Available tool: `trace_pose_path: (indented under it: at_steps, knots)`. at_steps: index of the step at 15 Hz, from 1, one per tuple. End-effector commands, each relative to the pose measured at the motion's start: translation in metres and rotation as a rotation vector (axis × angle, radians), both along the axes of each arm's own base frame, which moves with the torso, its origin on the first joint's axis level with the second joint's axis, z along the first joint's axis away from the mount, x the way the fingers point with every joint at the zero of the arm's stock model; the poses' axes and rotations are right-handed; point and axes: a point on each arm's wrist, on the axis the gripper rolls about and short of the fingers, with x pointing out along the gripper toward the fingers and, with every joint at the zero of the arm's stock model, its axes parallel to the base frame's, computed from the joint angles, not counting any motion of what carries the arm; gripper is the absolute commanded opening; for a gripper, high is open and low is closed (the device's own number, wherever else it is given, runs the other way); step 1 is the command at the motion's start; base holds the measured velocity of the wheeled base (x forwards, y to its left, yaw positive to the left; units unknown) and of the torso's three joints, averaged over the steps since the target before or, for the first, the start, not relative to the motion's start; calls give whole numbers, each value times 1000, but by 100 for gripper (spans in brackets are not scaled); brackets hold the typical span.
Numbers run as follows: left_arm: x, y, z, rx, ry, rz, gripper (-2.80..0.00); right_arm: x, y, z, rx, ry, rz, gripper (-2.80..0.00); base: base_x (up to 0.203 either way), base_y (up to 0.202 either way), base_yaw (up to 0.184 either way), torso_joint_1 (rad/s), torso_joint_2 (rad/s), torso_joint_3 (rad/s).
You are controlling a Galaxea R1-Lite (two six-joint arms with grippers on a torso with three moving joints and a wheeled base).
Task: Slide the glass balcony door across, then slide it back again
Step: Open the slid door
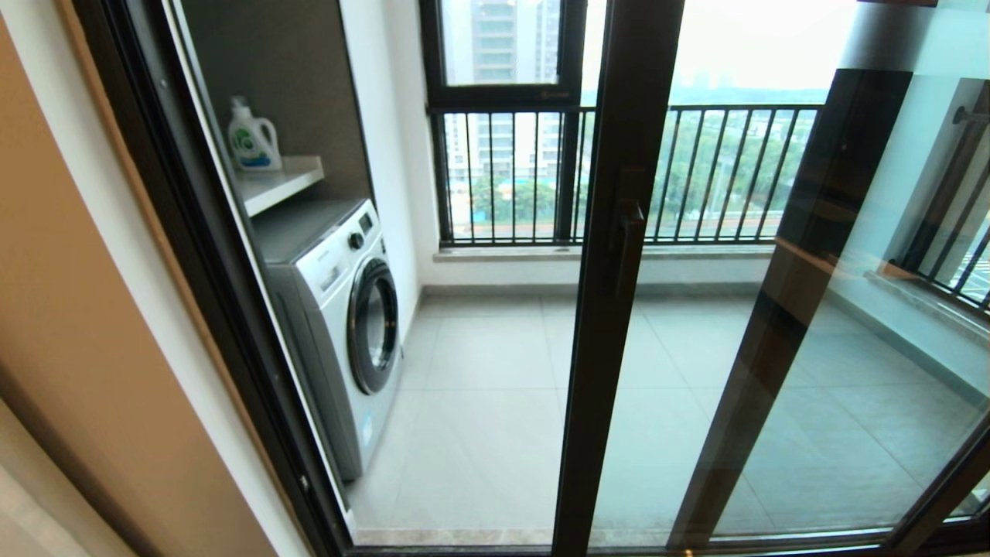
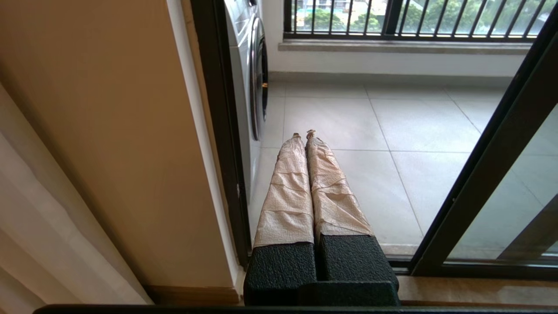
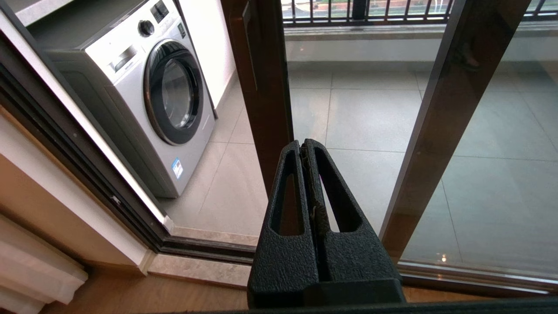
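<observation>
The glass balcony door [image 1: 611,348] stands partly slid across, its dark brown edge post near the middle of the head view, with an open gap to its left. Its dark bar handle [image 1: 630,240] sits at mid height on that post. Neither gripper shows in the head view. My left gripper [image 2: 304,134], with tape-wrapped fingers, is shut on nothing and points into the open gap near the left jamb [image 2: 218,131]; the door frame [image 2: 492,165] lies to its right. My right gripper [image 3: 303,145] is shut and empty, low in front of the door's edge post [image 3: 266,96], apart from it.
A white washing machine [image 1: 348,309] stands on the balcony at the left, under a shelf holding a detergent bottle [image 1: 251,139]. A second dark-framed glass panel [image 1: 812,232] overlaps behind the door on the right. A black railed window [image 1: 503,178] closes the far side. Grey floor tiles [image 1: 479,402] lie beyond.
</observation>
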Motion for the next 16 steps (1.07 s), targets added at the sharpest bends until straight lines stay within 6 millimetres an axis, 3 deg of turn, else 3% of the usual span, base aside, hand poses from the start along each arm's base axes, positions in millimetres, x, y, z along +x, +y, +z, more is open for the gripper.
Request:
trace_pose_path:
  at_steps: [1, 10, 16]
  knots:
    - [0, 0, 0, 1, 1, 1, -280, -3, -1, 0, 5, -5, -2, -280, 0, 0, 0, 0, 0, 0]
    - [0, 0, 0, -1, 1, 1, -280, 6, 4, 14, 18, -20, 20, -280, 0, 0, 0, 0, 0, 0]
    - [0, 0, 0, -1, 1, 1, -280, 48, 28, 27, 16, 1, 75, -280, 0, 0, 0, 0, 0, 0]
